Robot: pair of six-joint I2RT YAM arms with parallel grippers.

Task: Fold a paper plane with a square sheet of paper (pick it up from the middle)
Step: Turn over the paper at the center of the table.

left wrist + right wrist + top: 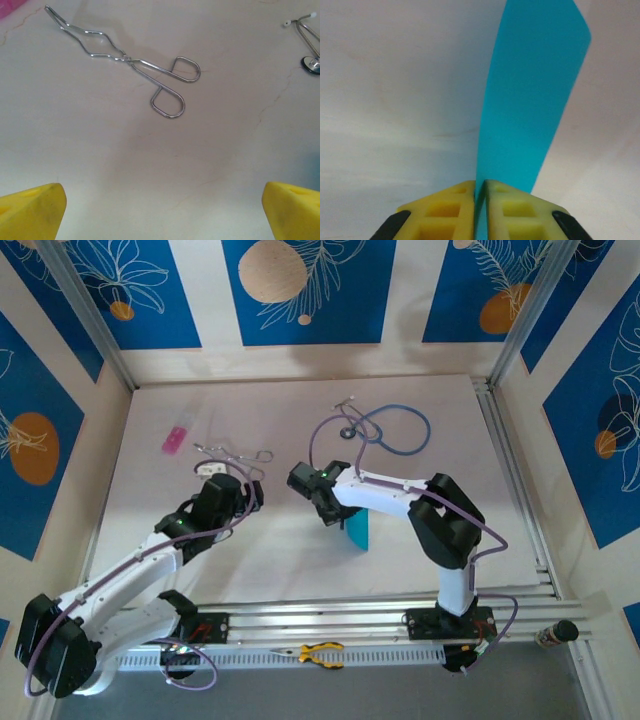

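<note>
Bench (300,560): white, faintly veined, blue patterned panels on three sides.

Left arm (130,565): reaches in from the near-left corner towards bench centre. Left gripper (250,492) hovers over bare bench, jaws wide, nothing between them. On the left wrist cam the gripper (162,197) shows two yellow fingertips (35,210) at the far lower corners with bare surface between.

Right arm (440,525): elbow bent, forearm pointing left. Right gripper (328,512) sits just right of bench centre, near the left one but apart from it.

Stethoscope (390,425): blue tubing looped at far centre-right, well clear of both grippers. Chest piece and both ear tips show at the right edge of the left wrist cam (312,64).

Folded cyan paper (358,530): long narrow strip, just beside and below the right gripper in the top view. On the right wrist cam the gripper (480,187) has its jaws nearly closed, pinching the strip's near end. The strip (530,100) runs straight out from the pads and stands on edge. Can't tell whether its far end touches the bench.

Wire tongs (235,453): lying flat just beyond the left gripper, loop handles towards centre (125,59).

Yellow-handled pliers (322,653): on the near rail between the arm bases.

Pink rectangle (175,438): far left, just left of the tongs. Its corner is visible top-left on the left wrist cam (10,7).
</note>
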